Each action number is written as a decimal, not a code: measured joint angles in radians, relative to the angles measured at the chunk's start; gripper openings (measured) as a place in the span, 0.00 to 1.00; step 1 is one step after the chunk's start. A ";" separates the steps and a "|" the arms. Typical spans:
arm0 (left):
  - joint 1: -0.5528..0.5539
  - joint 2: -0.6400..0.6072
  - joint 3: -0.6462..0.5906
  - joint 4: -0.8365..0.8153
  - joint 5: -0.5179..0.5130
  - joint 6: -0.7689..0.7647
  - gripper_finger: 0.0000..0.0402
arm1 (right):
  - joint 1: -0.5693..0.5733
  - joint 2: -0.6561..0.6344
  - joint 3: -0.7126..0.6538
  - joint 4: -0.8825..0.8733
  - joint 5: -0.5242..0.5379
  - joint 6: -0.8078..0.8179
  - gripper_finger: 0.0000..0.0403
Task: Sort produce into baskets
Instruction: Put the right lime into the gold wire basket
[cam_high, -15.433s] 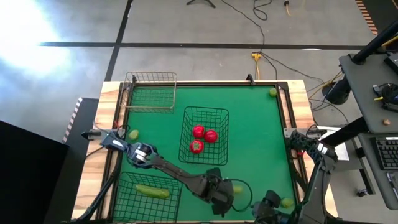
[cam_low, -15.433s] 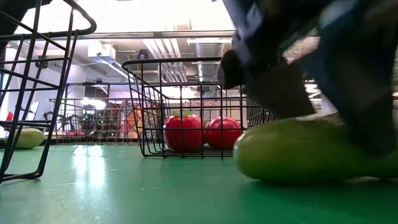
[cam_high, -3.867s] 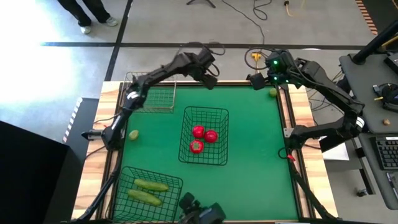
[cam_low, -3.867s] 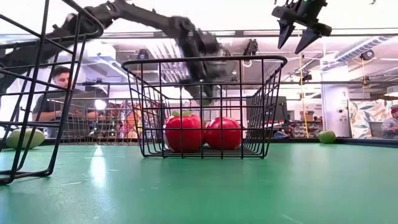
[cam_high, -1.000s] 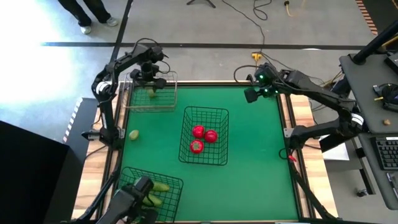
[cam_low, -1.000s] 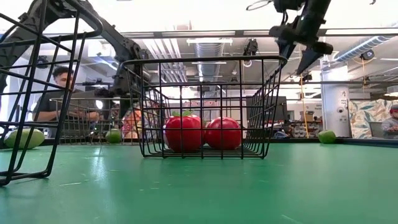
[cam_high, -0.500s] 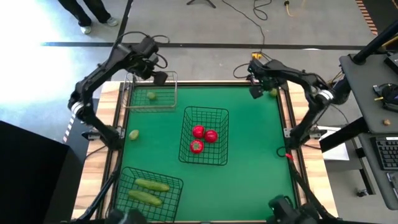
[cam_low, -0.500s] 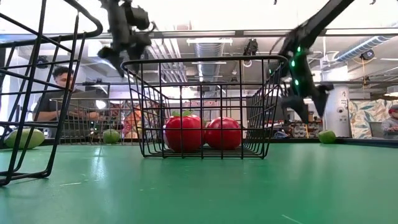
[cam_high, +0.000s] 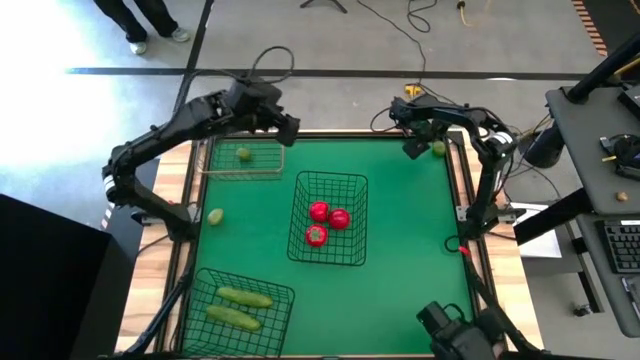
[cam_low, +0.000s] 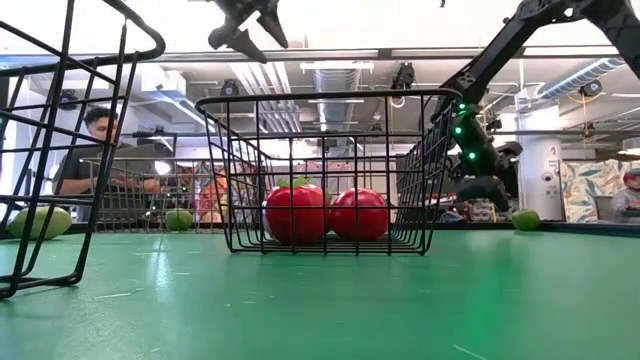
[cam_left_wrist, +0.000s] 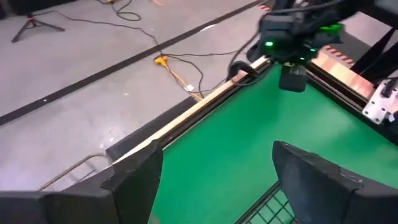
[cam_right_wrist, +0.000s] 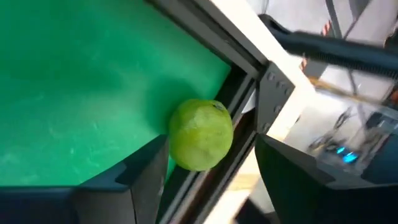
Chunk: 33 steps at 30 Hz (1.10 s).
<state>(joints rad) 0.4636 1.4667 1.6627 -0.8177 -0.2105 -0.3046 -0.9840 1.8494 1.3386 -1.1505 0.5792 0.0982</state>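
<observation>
A lime (cam_right_wrist: 200, 134) lies on the green table against the rail in the far right corner (cam_high: 438, 149). My right gripper (cam_right_wrist: 211, 144) is low over it, open, with one finger on each side (cam_high: 418, 147). My left gripper (cam_left_wrist: 216, 152) hangs open and holds nothing, high above the far edge beside the brownish basket (cam_high: 243, 119), and it shows at the top of the low view (cam_low: 245, 25). Another lime (cam_high: 243, 153) rests on that basket's floor. A third lime (cam_high: 214, 216) lies on the table at the left. Three tomatoes (cam_high: 328, 220) sit in the central black basket (cam_high: 330, 176). Two cucumbers (cam_high: 240, 297) lie in the near-left black basket (cam_high: 205, 290). My right gripper comes at the lime slanting down from the table's middle. One fingertip (cam_right_wrist: 158, 152) shows right against the lime's side (cam_right_wrist: 177, 146). I cannot tell whether it touches. The lime rests on the table against the corner rail.
A raised wooden frame (cam_high: 470, 180) borders the green table. The central basket's tall wire walls (cam_low: 320, 100) stand between the two arms. Cables (cam_high: 415, 90) lie on the floor beyond the far edge. A person (cam_low: 95, 150) sits behind the table at the left.
My left gripper has risen from over the brownish basket and swung toward the table's right, tipping up toward level. The lime in that basket has stayed put. My right gripper has come down and toward the far right corner, ending around the lime there.
</observation>
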 joint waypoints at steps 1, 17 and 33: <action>-0.009 0.010 0.000 0.012 0.000 0.000 0.71 | 0.000 0.013 0.018 -0.023 0.000 -0.037 0.57; -0.059 0.074 -0.001 0.030 0.003 -0.006 0.71 | -0.058 0.240 0.111 -0.221 -0.100 -0.214 0.76; -0.061 0.072 -0.001 -0.013 0.000 -0.023 0.71 | -0.055 0.265 0.112 -0.250 -0.112 -0.203 0.56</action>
<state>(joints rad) 0.4023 1.5387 1.6619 -0.8307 -0.2108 -0.3275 -1.0388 2.1145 1.4502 -1.4006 0.4671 -0.1043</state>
